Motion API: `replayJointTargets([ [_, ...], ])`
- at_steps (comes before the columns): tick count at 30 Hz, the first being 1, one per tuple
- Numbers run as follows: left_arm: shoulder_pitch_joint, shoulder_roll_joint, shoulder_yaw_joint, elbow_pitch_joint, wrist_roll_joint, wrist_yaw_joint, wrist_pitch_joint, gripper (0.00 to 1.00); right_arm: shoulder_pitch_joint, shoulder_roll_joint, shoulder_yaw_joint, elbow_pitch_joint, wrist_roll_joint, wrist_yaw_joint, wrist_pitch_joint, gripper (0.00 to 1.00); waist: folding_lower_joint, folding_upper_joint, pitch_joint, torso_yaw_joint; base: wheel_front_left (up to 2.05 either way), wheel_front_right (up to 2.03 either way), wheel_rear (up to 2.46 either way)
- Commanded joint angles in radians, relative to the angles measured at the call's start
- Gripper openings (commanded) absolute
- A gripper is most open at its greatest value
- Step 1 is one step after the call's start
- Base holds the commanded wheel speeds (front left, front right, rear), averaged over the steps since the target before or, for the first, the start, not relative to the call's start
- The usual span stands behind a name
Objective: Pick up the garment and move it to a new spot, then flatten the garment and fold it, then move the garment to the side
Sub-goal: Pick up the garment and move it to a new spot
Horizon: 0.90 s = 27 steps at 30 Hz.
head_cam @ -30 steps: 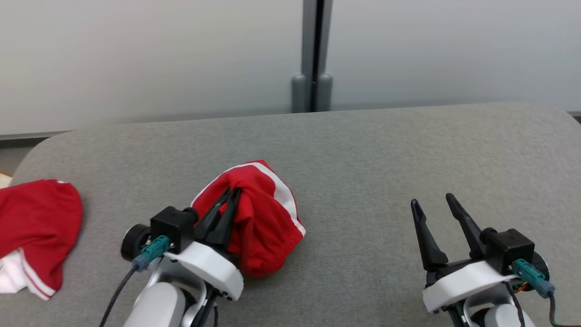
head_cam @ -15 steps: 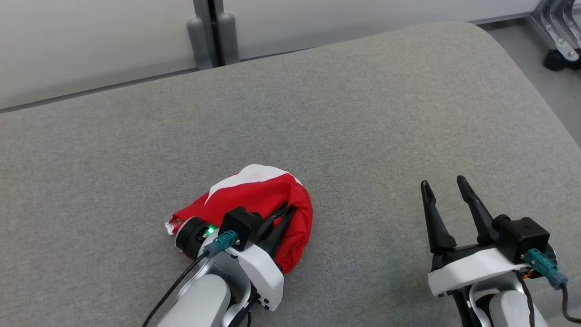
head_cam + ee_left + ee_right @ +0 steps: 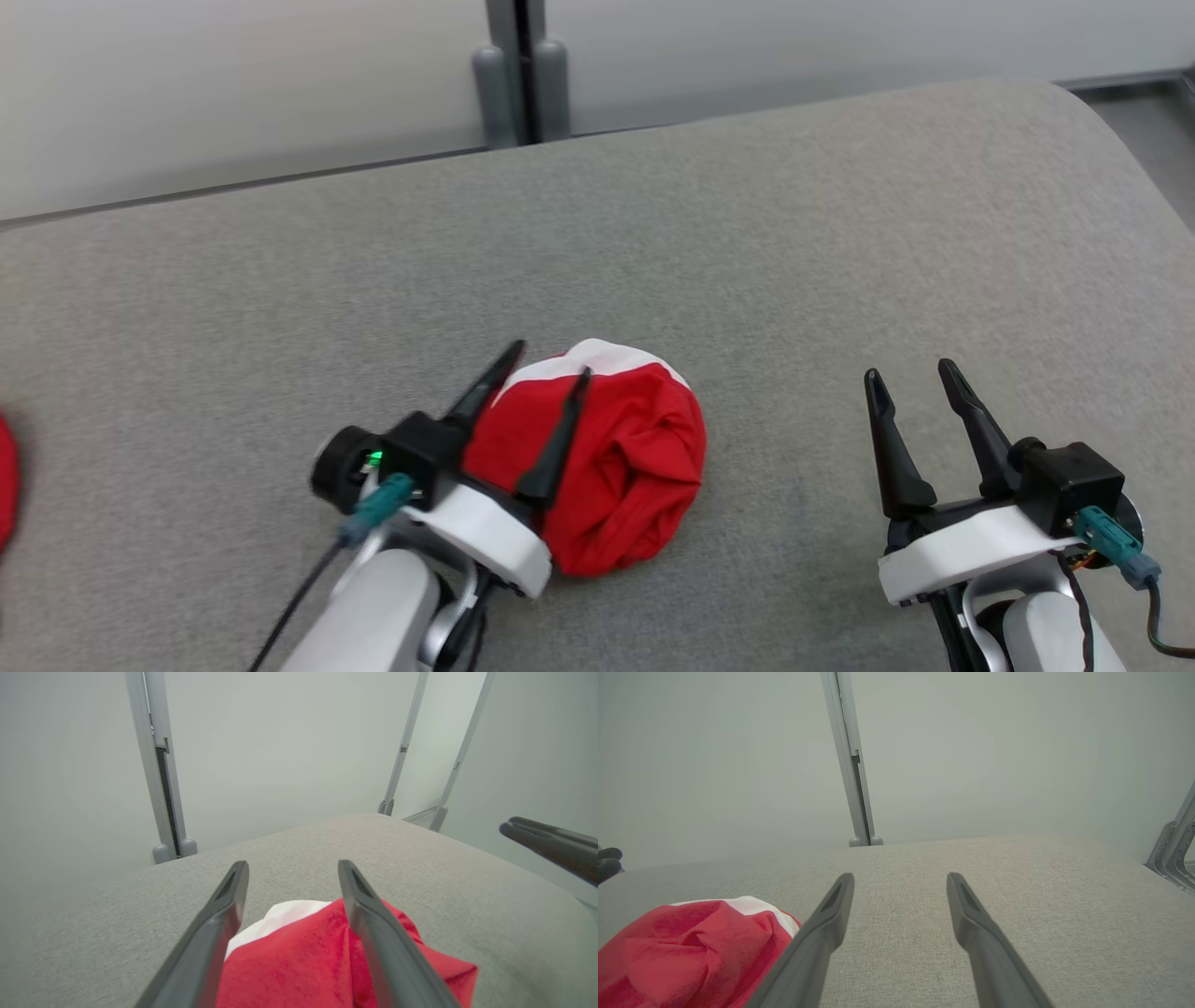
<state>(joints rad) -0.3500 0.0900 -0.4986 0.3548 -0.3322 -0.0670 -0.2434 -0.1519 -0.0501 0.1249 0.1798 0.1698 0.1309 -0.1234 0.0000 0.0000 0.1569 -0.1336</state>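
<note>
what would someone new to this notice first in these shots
The crumpled red garment with white trim stands out, bunched in a heap near the front of the grey fabric tabletop. The left gripper stands open directly over it, dark fingers apart, while the right gripper hovers open above bare tabletop off to the right.

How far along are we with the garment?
Looks done: garment set down, bunched on the grey surface, left gripper open over it. In hand: nothing; right gripper open, off to the side. Left: flatten, fold, move it aside.
</note>
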Motion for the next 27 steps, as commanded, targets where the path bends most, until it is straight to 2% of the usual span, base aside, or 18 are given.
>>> replayJointTargets([
  [1,0.022,0.015,0.026,-0.021,-0.01,0.018,-0.008,1.0,0.009,-0.002,-0.004,-0.002,-0.009,0.0,0.002,1.0,0.0,0.0,-0.036,0.041,0.0,0.0,0.0],
  [7,0.11,0.058,0.16,-0.101,-0.047,0.089,-0.021,1.0,0.037,-0.002,-0.01,-0.011,-0.025,0.0,0.02,1.0,0.0,0.0,-0.091,0.101,0.0,0.0,0.0],
  [11,0.169,0.089,0.251,-0.142,-0.058,0.117,-0.021,1.0,0.056,-0.005,-0.016,-0.022,-0.028,0.0,0.034,1.0,0.0,0.0,-0.119,0.13,0.0,0.0,0.0],
  [18,0.257,0.135,0.342,-0.167,-0.069,0.106,-0.02,1.0,0.087,-0.006,-0.025,-0.046,-0.032,0.0,0.052,1.0,0.0,0.0,-0.147,0.158,0.0,0.0,0.0],
  [20,0.288,0.139,0.347,-0.186,-0.064,0.12,-0.02,1.0,0.099,-0.007,-0.026,-0.053,-0.032,0.0,0.059,1.0,0.0,0.0,-0.156,0.163,0.0,0.0,0.0],
  [27,0.351,0.164,0.333,-0.224,-0.081,0.103,0.019,1.0,0.139,-0.013,-0.037,-0.071,-0.031,0.0,0.075,1.0,0.0,0.0,-0.183,0.173,0.0,0.0,0.0],
])
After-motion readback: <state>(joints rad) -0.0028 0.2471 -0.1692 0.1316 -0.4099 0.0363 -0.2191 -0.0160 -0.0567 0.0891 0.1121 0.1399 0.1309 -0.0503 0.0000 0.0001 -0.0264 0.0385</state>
